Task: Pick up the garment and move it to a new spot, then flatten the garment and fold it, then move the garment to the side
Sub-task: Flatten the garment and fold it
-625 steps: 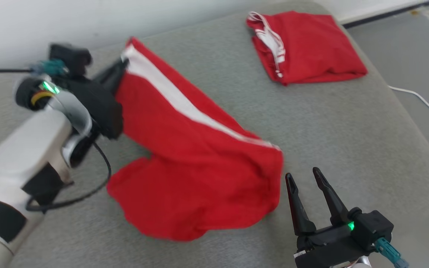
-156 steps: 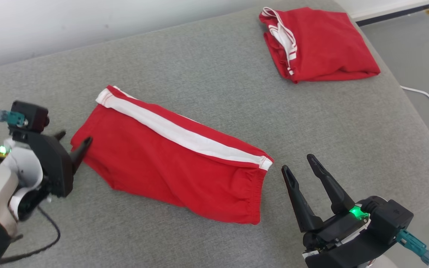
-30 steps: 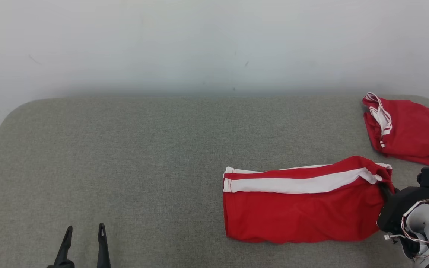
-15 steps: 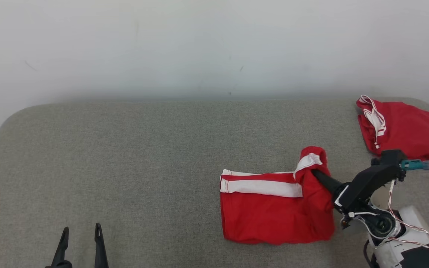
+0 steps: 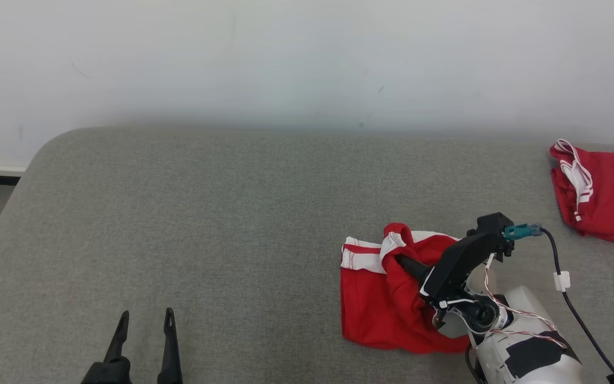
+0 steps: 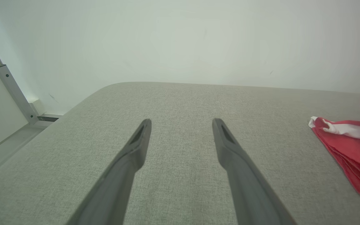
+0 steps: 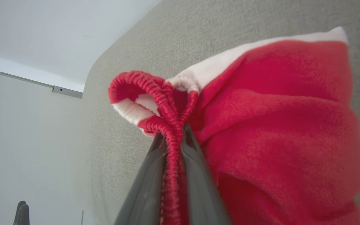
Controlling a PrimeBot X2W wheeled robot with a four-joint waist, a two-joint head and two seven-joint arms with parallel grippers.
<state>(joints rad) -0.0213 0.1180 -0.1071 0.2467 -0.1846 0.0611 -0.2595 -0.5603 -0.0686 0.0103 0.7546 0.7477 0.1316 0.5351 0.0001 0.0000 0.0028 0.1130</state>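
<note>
Shorts (image 5: pixel 379 314), red with a white stripe, are pinched at the waistband by the right gripper (image 7: pixel 172 135). Its jaws are nearly closed, with the gathered elastic squeezed between them and looping out just past the tips. The rest of the cloth sits under and behind those jaws, half doubled over, its lower layer lying on the cushion (image 5: pixel 205 213). The white-edged hem is just ahead of the tips. The left gripper (image 6: pixel 181 123) hovers low over bare cushion, jaws wide, nothing between them, the shorts well off to its right.

Now the danger, as I read it: that's a thin bite on one bunched bit of elastic. A tug could pull the band free, and the flap would drop short. With only one corner carried, the other may lag, so the fold could land skewed or rumpled. Nothing pins the bottom layer, so it might drag along. The cable (image 5: pixel 573 304) behind the wrist could catch on a swing back.

The surface is grey, woven and flat, with rounded corners. A second garment (image 5: pixel 605 202) lies folded well behind the right jaws. There's a plain white wall (image 5: pixel 285 64) beyond and a metal rail (image 6: pixel 11 93) left of the left jaws.
</note>
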